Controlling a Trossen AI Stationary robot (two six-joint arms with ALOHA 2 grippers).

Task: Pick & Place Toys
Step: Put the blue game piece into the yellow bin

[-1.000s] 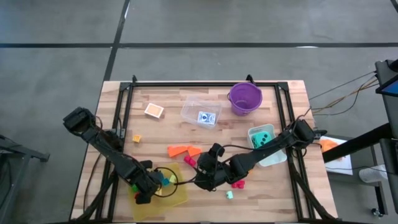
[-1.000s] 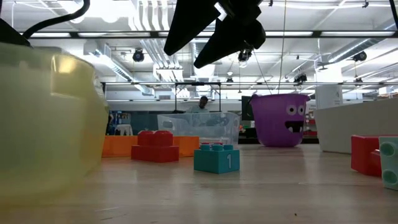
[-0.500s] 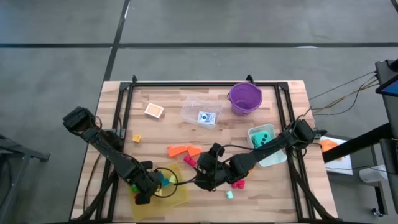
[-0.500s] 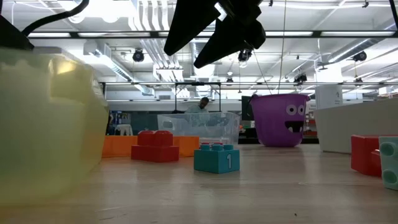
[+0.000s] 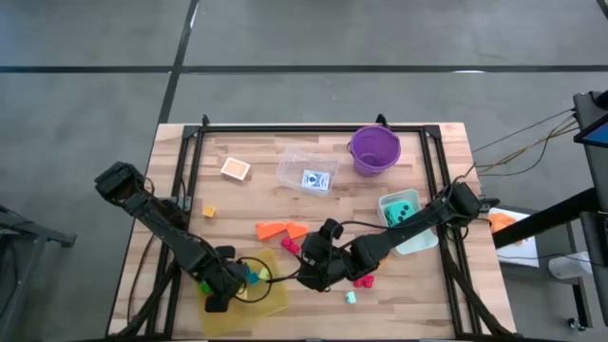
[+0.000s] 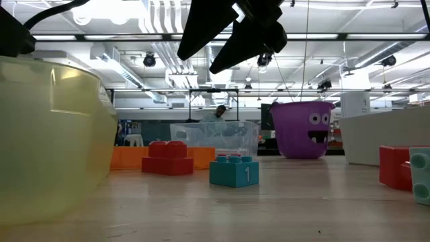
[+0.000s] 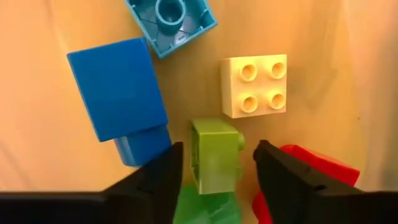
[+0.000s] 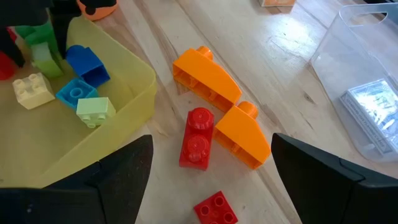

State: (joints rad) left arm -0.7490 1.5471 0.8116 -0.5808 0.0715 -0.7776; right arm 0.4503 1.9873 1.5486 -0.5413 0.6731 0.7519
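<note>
Yellow and see-through, a flat tray (image 5: 275, 296) sits at the near edge of a wooden table (image 5: 247, 201), and the left gripper (image 5: 215, 302) hangs over its left corner. Its two dark fingers (image 7: 155, 180) stand a little apart on either side of a green brick (image 7: 215, 155) lying in the tray — whether they touch it cannot be told. Close around that brick lie a dark blue brick (image 7: 121, 99), a light blue brick (image 7: 171, 22) turned hollow side up, a pale yellow four-stud brick (image 7: 255, 85) and part of a red brick (image 7: 311, 168).

Just right of the tray, the right gripper (image 5: 312, 271) hovers above the table, its fingers spread wide and holding nothing. Beneath it, outside the tray, lie two orange wedge pieces (image 8: 217, 102), a red two-stud brick (image 8: 197, 138) and another small red brick (image 8: 215, 208).

Farther back stand a clear plastic tub (image 5: 307, 170) holding a card pack (image 5: 316, 180), a purple bucket (image 5: 373, 149) with a face on it, an orange die (image 5: 235, 169), and a teal die (image 5: 402, 209) in a pale container at the right edge. From table height, a teal brick (image 6: 234, 170) marked "1" stands in front of the tub.
</note>
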